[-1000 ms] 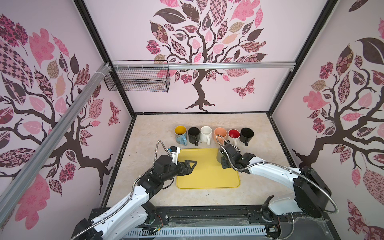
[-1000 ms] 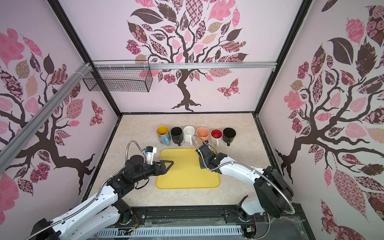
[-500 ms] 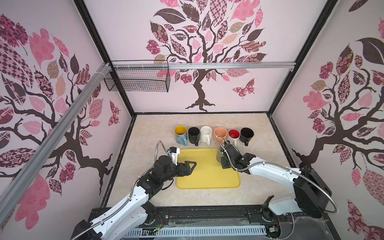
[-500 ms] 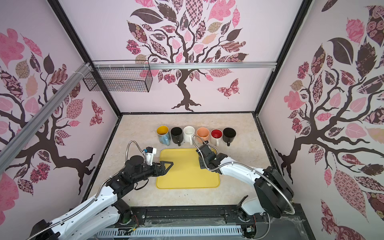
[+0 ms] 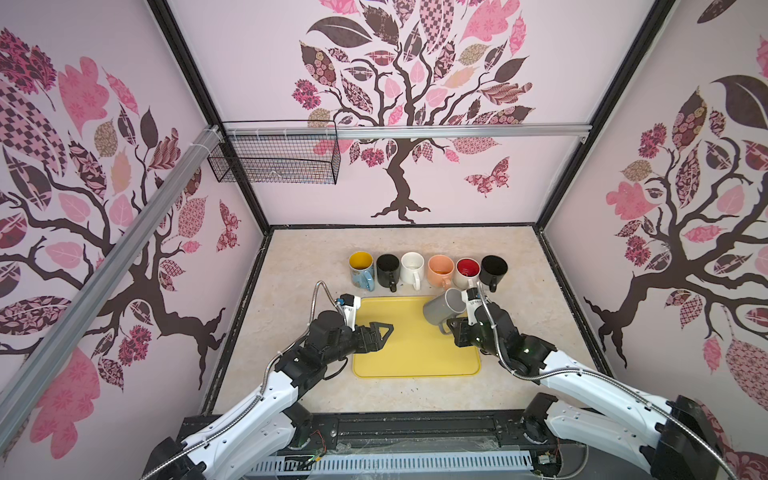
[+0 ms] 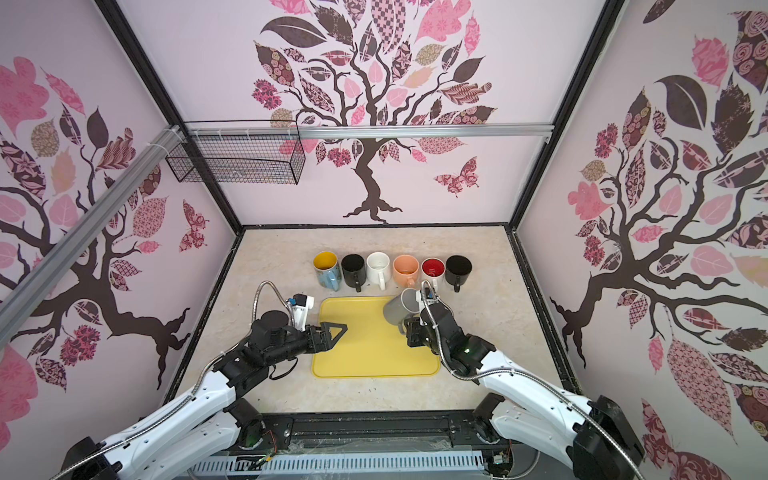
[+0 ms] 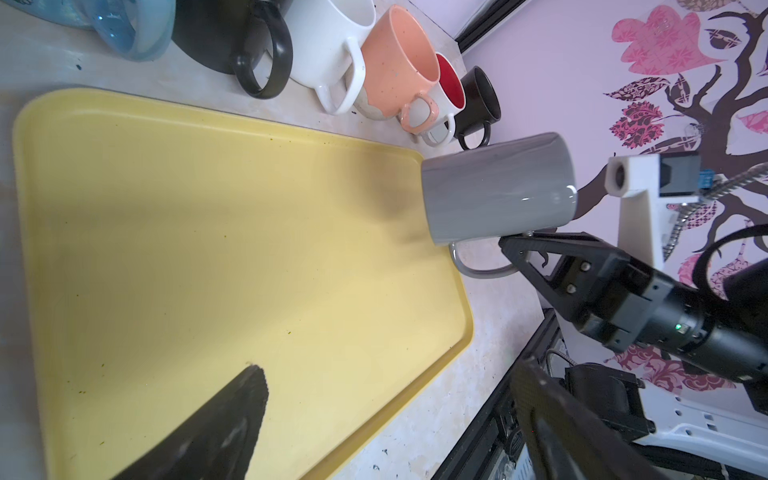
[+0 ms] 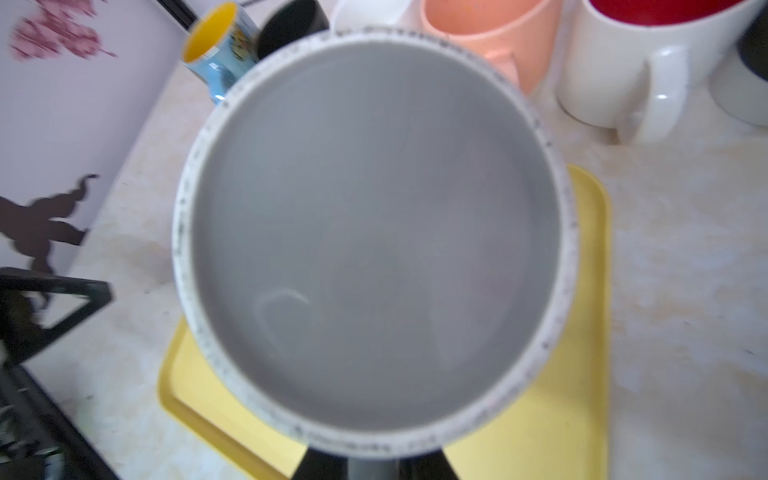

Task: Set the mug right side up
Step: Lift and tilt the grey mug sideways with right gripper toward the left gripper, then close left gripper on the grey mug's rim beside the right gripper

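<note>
Left wrist view shows the grey mug [image 7: 498, 187] lying nearly on its side in the air. Its mouth is turned towards the yellow tray [image 7: 208, 249] and its base towards the right arm. The right tool [image 7: 512, 246] is clamped on the mug's handle [image 7: 478, 270], which hangs under the body. From this angle the lower lip of the mouth seems to sit just over the tray's rim, but I cannot tell whether it touches.

In both top views the grey mug [image 5: 444, 309] [image 6: 400, 308] is over the tray's 1 o'clock corner, with the right tool [image 5: 451, 329] just beside it towards 5 o'clock. The right wrist view is filled by the mug's blurred round base [image 8: 374, 232].

The left tool [image 5: 384, 329] hangs over the tray's 9 o'clock edge with its jaws spread wide and nothing between them. It is well apart from the mug.

Six upright mugs [image 5: 412, 268] stand in a row on the counter [image 5: 299, 270] at the tray's 12 o'clock.
</note>
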Controlling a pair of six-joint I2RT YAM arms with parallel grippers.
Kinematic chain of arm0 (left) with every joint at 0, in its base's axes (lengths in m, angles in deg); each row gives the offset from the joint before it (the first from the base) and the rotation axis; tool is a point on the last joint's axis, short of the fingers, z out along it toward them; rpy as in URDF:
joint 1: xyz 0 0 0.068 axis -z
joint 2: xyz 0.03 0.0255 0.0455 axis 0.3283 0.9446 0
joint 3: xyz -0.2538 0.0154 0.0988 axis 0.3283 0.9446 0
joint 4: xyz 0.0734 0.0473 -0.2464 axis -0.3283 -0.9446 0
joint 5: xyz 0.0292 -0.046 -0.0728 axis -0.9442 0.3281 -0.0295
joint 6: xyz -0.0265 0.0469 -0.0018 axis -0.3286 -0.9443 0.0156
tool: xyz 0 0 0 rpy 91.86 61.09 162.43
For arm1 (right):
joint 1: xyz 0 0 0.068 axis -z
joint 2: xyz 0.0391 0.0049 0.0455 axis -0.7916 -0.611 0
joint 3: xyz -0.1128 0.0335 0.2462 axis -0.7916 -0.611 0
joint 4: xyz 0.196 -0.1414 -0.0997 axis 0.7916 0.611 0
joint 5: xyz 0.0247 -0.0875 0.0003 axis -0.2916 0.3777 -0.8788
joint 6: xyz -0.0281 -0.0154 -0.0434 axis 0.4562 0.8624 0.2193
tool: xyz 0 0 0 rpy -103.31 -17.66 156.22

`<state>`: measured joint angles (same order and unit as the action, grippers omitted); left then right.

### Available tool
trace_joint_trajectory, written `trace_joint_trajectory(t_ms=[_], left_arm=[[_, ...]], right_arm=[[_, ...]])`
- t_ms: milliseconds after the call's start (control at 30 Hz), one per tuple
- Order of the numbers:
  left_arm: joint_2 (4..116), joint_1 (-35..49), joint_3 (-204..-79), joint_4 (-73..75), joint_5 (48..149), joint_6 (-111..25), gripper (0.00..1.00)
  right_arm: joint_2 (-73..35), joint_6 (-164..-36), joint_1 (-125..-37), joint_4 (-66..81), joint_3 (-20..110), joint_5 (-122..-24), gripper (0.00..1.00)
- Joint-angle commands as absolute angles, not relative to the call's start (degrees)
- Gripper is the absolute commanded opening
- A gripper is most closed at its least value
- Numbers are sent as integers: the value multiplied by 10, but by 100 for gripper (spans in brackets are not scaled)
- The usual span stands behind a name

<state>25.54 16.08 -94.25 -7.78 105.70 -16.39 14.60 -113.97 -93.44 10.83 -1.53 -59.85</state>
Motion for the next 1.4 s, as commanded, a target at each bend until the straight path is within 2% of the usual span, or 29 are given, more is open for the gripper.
trace_joint_trajectory(t_ms=[0, 200, 433, 633, 933, 1167, 1367], left_arm=[[245, 162, -934, -7, 1075, -134, 94], [191, 162, -900, 111, 1078, -80, 92], [163, 162, -909, 132, 1065, -62, 91], [173, 163, -931, 153, 1071, -61, 86], [206, 163, -941, 226, 1077, -16, 80], [267, 164, -954, 310, 1107, 37, 67], [314, 163, -952, 393, 1127, 86, 60]], right_arm=[[173, -1197, -933, -70, 3, -662, 0], [158, -1301, -934, -242, -12, -731, 0], [103, -1395, -933, -388, -13, -791, 0], [41, -1496, -933, -542, -25, -828, 0], [11, -1508, -942, -569, -5, -862, 0], [-5, -1500, -956, -571, 3, -870, 0], [-28, -1484, -976, -585, 10, -862, 0]])
